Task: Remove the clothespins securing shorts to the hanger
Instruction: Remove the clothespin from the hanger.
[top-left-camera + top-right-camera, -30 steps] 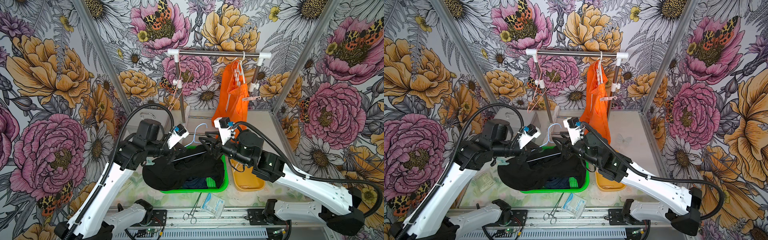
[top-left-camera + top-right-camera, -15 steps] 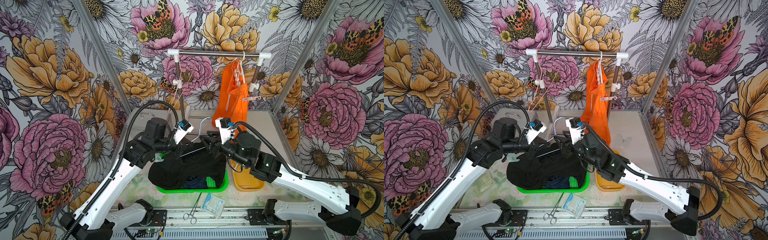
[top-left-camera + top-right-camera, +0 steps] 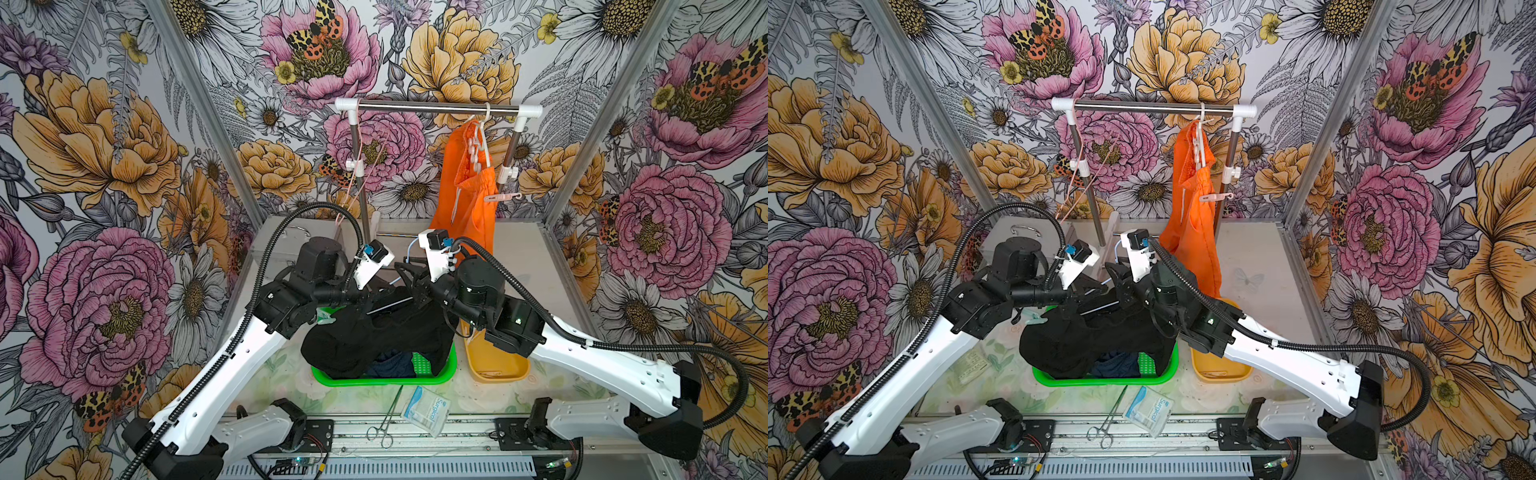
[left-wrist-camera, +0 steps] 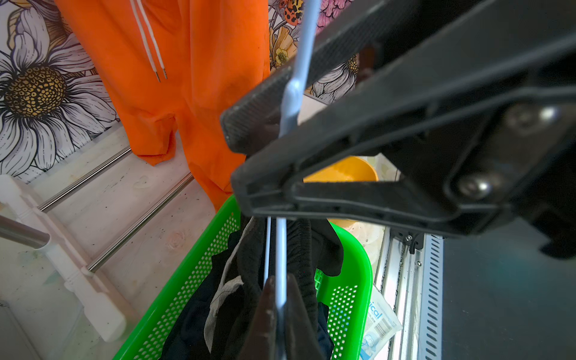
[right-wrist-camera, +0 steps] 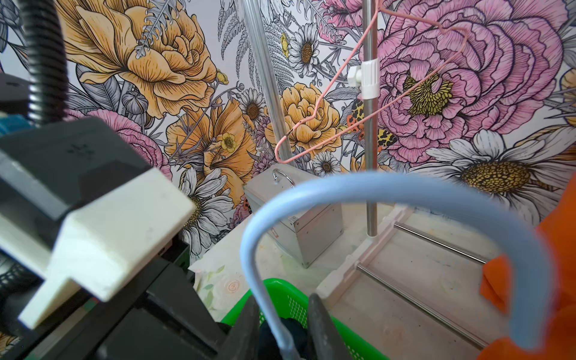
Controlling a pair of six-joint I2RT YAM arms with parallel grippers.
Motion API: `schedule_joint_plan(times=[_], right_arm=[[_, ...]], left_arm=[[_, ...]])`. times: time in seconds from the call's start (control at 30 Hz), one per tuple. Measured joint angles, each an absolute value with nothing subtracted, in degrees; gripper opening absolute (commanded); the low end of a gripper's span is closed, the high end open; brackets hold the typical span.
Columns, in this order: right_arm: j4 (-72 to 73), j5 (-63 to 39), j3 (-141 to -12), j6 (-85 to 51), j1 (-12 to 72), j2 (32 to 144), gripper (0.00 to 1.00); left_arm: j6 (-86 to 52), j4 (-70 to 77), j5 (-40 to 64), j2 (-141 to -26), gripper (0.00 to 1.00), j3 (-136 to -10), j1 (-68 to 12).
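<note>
The only legible writing is "Surgical", in blue on a white packet lying at the lower centre in both top views, beside steel forceps; the left wrist view catches the same packet with a barcode.

Both arms reach in from the lower corners and meet at the centre, over a green basket. The left gripper is clamped tight on the wire of a pale blue hanger. The right gripper straddles that hanger's neck just below the hook, its jaws narrow, with a slim gap showing on one side of the wire.

The black shorts hang from this hanger and spill over the basket's rim; whether a clothespin sits on them cannot be told. Navy shorts lie inside the basket. The orange shorts hang at upper centre right from a steel rail, with a pale pink clothespin clipped at their right edge.

The table is pale and scuffed. A yellow bin stands just right of the basket, and a metal box sits near the back wall. Wallpaper of large pink and yellow flowers covers all the walls.
</note>
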State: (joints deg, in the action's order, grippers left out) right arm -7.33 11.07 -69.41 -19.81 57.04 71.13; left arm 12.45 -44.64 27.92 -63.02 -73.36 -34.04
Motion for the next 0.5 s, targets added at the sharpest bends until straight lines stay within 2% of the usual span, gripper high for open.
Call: schedule_joint_plan(times=[0.2, 0.37, 0.43, 0.5], right_arm=[[-7.5, 12.0, -69.4, -18.3, 56.4, 71.7, 0.01], [-7.7, 12.1, -69.4, -16.5, 56.3, 71.7, 0.00], [-7.6, 12.0, -69.2, -15.6, 56.2, 71.7, 0.00], [-7.4, 11.7, -68.7, -14.9, 56.2, 71.7, 0.00]], left_arm=[[11.8, -43.9, 27.9, -63.6, 0.00, -72.7, -34.4], [11.3, -43.1, 27.8, -63.7, 0.01, -72.2, -34.5], [11.1, -43.0, 27.8, -63.7, 0.15, -72.0, -34.5], [10.5, -42.0, 27.9, -63.7, 0.23, -71.8, -34.7]])
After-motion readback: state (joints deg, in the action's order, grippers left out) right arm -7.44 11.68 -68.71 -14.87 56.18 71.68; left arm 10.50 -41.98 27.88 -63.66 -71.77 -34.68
